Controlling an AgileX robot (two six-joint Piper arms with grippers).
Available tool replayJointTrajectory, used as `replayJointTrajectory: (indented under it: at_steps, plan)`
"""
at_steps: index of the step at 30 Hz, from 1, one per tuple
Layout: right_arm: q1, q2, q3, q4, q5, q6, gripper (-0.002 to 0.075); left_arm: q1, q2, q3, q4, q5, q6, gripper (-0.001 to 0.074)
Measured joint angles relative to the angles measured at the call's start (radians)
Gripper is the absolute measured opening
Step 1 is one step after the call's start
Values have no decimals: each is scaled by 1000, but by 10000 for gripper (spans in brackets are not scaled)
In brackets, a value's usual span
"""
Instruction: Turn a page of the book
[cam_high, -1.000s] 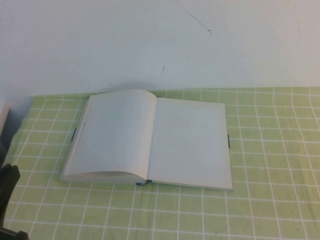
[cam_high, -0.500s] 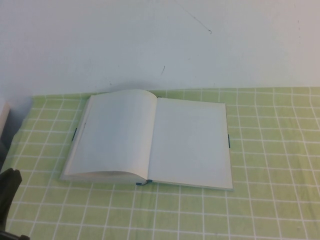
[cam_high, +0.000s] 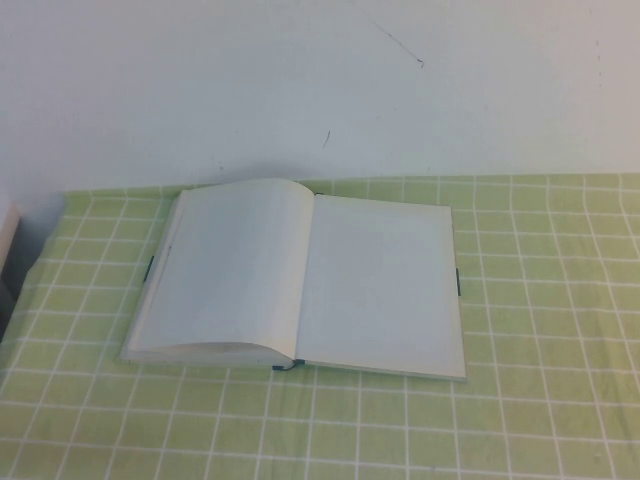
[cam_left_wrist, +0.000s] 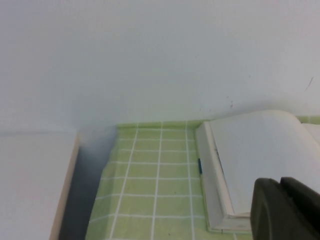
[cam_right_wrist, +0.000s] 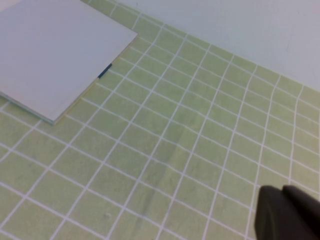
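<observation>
The right pincer (cam_right_wrist: 287, 212), clenched on nothing, hovers over bare surface (cam_high: 540, 420) at the book's (cam_high: 300, 275) three o'clock; the left pincer (cam_left_wrist: 285, 210) sits near its nine o'clock, also shut on nothing. The book lies open mid-surface: heavy block, thin floppy pages, best lifted at an outer corner.

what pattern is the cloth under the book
Light green with a white grid of squares, on the tablecloth beneath the open book; clearest in the high view.

high view looks down from the robot's side – both wrist views sit low, sharing the book (cam_high: 300, 280)
</observation>
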Motion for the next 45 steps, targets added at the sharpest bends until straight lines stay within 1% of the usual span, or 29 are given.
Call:
replayJointTrajectory:
  at_steps: [3,6,13,19,32,38,45]
  plan:
    - [0,0,0,0,3,0,-2,9,-52,13,-14,50,6,-4]
    - [0,0,0,0,4,0,-2,10,-94,13,-40,141,10,-4]
    - [0,0,0,2,6,0,-2,10,-104,13,-51,317,-11,-4]
    - [0,0,0,2,6,0,-2,-3,-104,11,-51,326,-9,-4]
    - [0,0,0,2,6,0,-2,-3,-106,11,-51,326,-9,-4]
    - [0,0,0,2,6,0,-2,19,-106,11,-51,326,-8,-4]
    - [0,0,0,2,6,0,-2,19,-106,11,-52,326,-8,-4]
